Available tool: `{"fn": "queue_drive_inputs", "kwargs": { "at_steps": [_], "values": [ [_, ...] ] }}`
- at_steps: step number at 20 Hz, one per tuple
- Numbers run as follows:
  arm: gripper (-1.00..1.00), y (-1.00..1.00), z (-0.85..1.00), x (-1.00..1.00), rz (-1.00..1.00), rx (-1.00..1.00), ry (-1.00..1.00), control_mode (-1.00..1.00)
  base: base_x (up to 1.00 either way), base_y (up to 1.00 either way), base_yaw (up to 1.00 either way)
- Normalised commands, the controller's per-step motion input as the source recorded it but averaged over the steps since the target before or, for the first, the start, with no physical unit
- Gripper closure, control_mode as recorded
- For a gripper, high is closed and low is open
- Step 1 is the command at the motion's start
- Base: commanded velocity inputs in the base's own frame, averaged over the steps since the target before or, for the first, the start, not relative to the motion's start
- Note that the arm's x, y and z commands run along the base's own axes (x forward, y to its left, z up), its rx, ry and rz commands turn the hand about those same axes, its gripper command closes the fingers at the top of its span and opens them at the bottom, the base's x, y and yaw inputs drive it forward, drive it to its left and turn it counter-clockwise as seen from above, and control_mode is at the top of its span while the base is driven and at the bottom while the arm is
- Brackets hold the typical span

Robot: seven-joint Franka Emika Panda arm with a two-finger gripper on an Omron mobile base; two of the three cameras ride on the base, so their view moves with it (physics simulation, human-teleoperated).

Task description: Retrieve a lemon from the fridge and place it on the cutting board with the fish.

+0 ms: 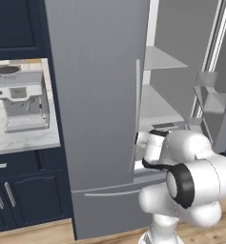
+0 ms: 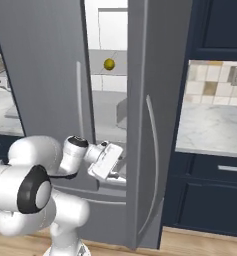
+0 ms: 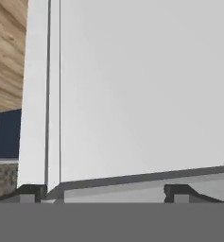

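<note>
The grey steel fridge (image 1: 97,95) has its left door shut and its right door (image 2: 157,115) swung open. A small yellow lemon (image 2: 109,64) rests on an upper grey shelf in the white interior. My gripper (image 3: 104,194) reaches into the lower part of the opening, well below the lemon. Its two dark fingertips (image 3: 30,191) stand far apart, open, with nothing between them, facing a white inner wall. From the base, the white hand (image 2: 107,161) shows at the opening's bottom, as it does in the right base view. The cutting board and the fish are out of view.
A coffee machine (image 1: 21,100) stands on a marble counter left of the fridge. Door bins (image 1: 212,97) line the open door. Another marble counter (image 2: 210,130) and navy cabinets (image 2: 210,185) lie to the right. Grey shelves (image 1: 157,105) cross the interior.
</note>
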Motion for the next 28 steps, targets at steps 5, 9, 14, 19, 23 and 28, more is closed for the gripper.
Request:
{"fn": "queue_drive_inputs", "kwargs": {
  "at_steps": [5,9,14,19,23,28],
  "values": [
    [-1.0,-1.0,-0.02,-0.6,-0.09,0.04,0.0,-1.0,0.0,0.0,0.0],
    [-1.0,-1.0,0.03,-0.7,-0.12,0.12,-0.01,-1.0,0.0,0.0,0.0],
    [-1.0,-0.4,0.2,-0.38,-0.12,0.0,-0.02,-1.0,0.0,0.0,0.0],
    [-1.0,0.92,0.12,-0.05,0.0,-0.09,-0.08,-1.0,0.0,0.0,0.0],
    [-1.0,0.98,0.03,0.45,-0.07,0.14,-0.07,-1.0,0.0,0.0,0.0],
    [-1.0,0.74,-0.04,0.64,-0.29,0.53,-0.17,-1.0,0.0,0.0,0.0]
  ]
}}
